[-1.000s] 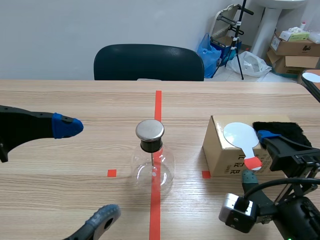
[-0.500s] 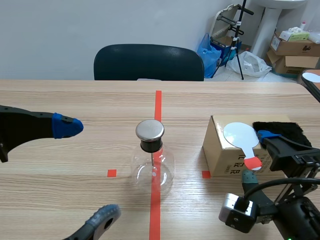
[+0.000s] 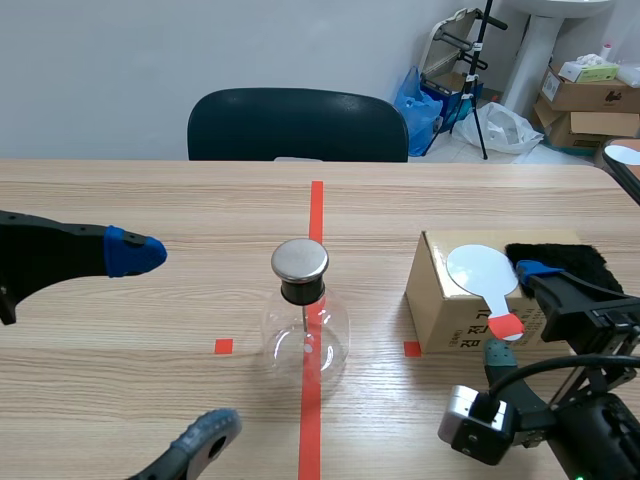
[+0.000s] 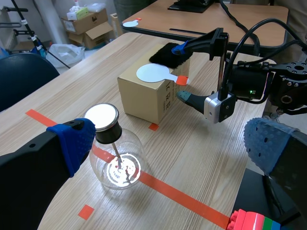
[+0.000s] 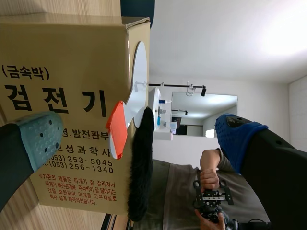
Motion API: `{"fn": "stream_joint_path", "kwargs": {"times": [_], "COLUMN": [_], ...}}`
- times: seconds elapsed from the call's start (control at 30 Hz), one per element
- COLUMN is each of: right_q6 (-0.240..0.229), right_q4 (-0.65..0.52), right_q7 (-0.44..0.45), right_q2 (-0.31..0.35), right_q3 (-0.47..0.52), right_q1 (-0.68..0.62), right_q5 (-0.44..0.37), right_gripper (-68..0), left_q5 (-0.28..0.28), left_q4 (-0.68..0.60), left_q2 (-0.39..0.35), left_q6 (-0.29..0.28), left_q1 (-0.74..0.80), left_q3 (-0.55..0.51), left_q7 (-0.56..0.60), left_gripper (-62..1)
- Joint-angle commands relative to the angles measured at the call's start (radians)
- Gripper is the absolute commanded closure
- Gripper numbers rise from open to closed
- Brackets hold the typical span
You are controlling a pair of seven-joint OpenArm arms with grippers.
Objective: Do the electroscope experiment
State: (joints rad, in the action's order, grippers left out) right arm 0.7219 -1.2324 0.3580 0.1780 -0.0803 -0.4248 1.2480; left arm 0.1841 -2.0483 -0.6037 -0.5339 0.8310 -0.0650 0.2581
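- Glass electroscope [image 3: 305, 335]: untouched, on the tape line.
- Paddle [image 3: 478, 270] and fur [image 3: 560, 258]: on box [image 3: 435, 300] right of electroscope, not lifted.
- Left gripper [image 3: 170, 342] left of electroscope, right gripper [image 3: 513, 311] at paddle: both spread, empty.
- Likely every step remains.

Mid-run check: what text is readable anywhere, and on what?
"(금속박)": on the cardboard box, right wrist view.
"검 전 기": large, beneath it, same face.
Smaller black lines lower down: partly hidden; the numbers there are not copied.
Red fine print beneath those: too small to read.
Box print in the left wrist view: blurred.
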Motion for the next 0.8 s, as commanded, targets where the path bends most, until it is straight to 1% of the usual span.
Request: {"fn": "stream_joint_path", "kwargs": {"times": [0.0, 0.2, 0.3, 0.4, 0.53, 0.67, 0.77], "right_q6": [0.061, 0.061, 0.061, 0.061, 0.061, 0.061, 0.061], "right_q4": [-0.005, -0.005, -0.008, -0.031, -0.118, -0.233, -0.331], "right_q7": [-0.004, -0.005, -0.014, -0.021, -0.060, -0.044, 0.001], "right_q2": [0.013, 0.013, 0.013, 0.013, 0.012, 0.010, 0.010], "right_q3": [0.002, 0.002, 0.002, 0.003, 0.002, 0.002, 0.003], "right_q1": [0.004, 0.003, -0.017, -0.069, -0.180, -0.310, -0.387], "right_q5": [-0.006, -0.008, -0.007, -0.007, -0.017, -0.107, -0.241], "right_gripper": [-67.9, -67.9, -67.9, -67.9, -67.9, -67.9, -67.9], "left_q5": [0.014, 0.014, 0.014, 0.014, 0.014, 0.014, 0.014], "left_q4": [-0.002, -0.002, -0.002, -0.002, -0.002, -0.002, -0.002], "left_q2": [0.010, 0.010, 0.010, 0.010, 0.010, 0.010, 0.010], "left_q6": [0.000, 0.000, 0.000, 0.000, 0.000, 0.000, 0.000], "left_q1": [0.000, 0.000, 0.000, 0.000, 0.000, 0.000, 0.000], "left_q3": [0.008, 0.008, 0.008, 0.008, 0.008, 0.008, 0.008], "left_q7": [0.012, 0.011, 0.010, 0.010, 0.010, 0.010, 0.006], "left_gripper": [-62.3, -62.3, -62.3, -62.3, -62.3, -62.3, -62.3]}}
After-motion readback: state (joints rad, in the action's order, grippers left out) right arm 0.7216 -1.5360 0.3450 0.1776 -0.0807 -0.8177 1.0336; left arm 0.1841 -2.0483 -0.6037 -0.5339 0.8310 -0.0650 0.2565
